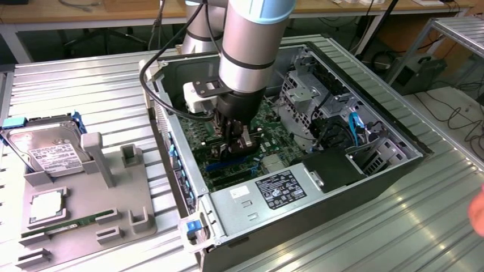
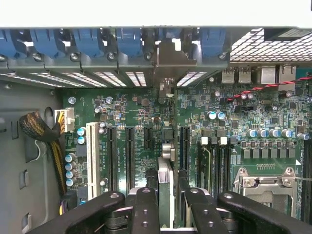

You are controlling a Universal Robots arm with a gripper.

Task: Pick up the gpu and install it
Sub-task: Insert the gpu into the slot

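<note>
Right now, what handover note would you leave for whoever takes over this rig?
Gripper: shut on the gpu, held edge-on, low inside the open PC case.
The card stands above the motherboard between the expansion slots, its bracket end toward the rear slot openings.
Done: gpu picked up and carried into the case.
Left: seating; I cannot tell whether it is in a slot yet.

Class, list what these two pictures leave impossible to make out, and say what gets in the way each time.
1. Whether the gpu is seated in its slot: exterior view, the gripper blocks it; wrist view, seen edge-on between the fingers.
2. Hard drive label text: exterior view, too small.
3. A hand: cut off by the exterior view's right edge.
</note>
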